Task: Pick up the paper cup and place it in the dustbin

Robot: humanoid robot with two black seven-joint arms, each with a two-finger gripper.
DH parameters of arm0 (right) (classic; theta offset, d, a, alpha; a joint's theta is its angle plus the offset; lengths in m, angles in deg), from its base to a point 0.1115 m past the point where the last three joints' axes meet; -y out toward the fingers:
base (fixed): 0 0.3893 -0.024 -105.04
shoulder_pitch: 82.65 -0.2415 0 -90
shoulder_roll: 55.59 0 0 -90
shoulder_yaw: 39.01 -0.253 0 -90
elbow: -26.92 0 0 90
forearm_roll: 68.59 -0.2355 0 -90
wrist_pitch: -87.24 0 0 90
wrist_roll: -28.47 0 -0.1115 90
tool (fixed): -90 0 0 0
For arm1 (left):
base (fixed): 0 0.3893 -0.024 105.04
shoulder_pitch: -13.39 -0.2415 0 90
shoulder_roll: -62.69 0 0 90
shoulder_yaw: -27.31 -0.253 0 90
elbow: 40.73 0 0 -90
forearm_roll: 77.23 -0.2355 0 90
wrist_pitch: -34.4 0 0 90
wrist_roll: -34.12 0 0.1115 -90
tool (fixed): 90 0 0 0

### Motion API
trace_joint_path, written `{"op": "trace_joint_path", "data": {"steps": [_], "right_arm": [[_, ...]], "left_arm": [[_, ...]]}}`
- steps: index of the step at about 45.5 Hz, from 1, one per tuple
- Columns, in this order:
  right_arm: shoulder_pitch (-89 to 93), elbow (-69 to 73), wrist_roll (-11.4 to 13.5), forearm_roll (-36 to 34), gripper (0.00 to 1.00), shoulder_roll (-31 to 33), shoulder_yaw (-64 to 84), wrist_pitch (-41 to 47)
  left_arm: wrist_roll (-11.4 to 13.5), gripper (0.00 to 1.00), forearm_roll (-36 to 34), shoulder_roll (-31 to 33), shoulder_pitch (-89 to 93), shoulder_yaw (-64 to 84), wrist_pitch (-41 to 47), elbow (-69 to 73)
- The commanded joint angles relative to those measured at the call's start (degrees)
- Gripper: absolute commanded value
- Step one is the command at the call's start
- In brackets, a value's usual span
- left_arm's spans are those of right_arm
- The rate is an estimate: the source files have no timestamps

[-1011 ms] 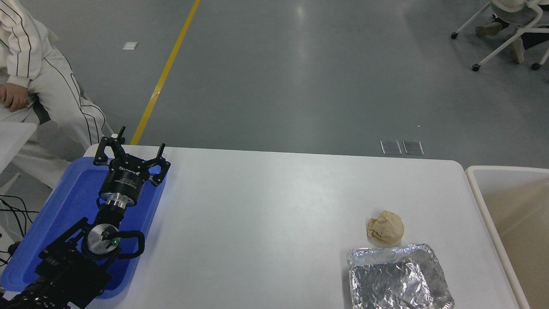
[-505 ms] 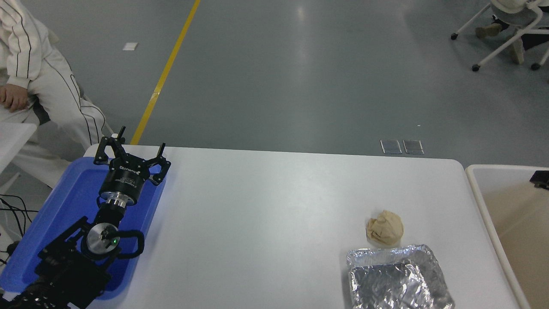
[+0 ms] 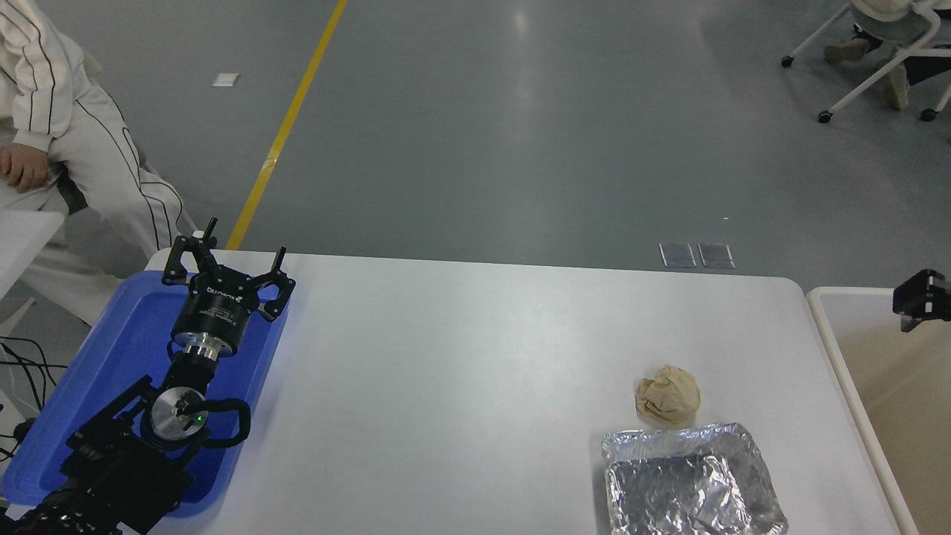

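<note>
right gripper: a second ago absent, now entering at the right edge above the dustbin; finger state cannot be told. paper cup: not visible, whereabouts unknown. step, judged: release or withdrawal at the bin. left gripper: parked over blue tray, fingers spread.

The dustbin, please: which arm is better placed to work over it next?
Right. The right gripper hangs over the dustbin at the picture's right edge; the left gripper is parked open above the blue tray at the table's opposite end.
</note>
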Motion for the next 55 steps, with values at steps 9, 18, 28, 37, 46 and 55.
{"op": "trace_joint_path", "data": {"steps": [9, 18, 28, 37, 46, 55], "right_arm": [[-14.0, 7.3, 0.0, 2.9, 1.0, -5.4, 0.8, 4.7], [-19.3, 8.3, 0.0, 2.8, 1.0, -11.7, -0.1, 4.7], [-19.6, 10.6, 0.0, 2.9, 1.0, -14.4, -5.5, 4.7], [-18.1, 11.6, 0.0, 2.2, 1.0, -16.2, -6.7, 4.7], [-17.2, 11.8, -0.4, 0.6, 1.0, -17.2, -5.9, 4.7], [-18.0, 12.4, -0.3, 0.3, 1.0, -17.1, -4.0, 4.7]], "left_arm": [[0.1, 1.0, 0.0, 0.0, 0.0, 0.0, 0.0, 0.0], [0.1, 1.0, 0.0, 0.0, -0.1, 0.0, 0.0, 0.1], [0.1, 1.0, 0.0, 0.0, -0.1, 0.0, 0.0, 0.0], [0.1, 1.0, 0.0, 0.0, -0.1, 0.0, 0.0, 0.0], [0.1, 1.0, 0.0, 0.0, 0.0, 0.0, 0.0, 0.1], [0.0, 1.0, 0.0, 0.0, 0.0, 0.0, 0.0, 0.0]]}}
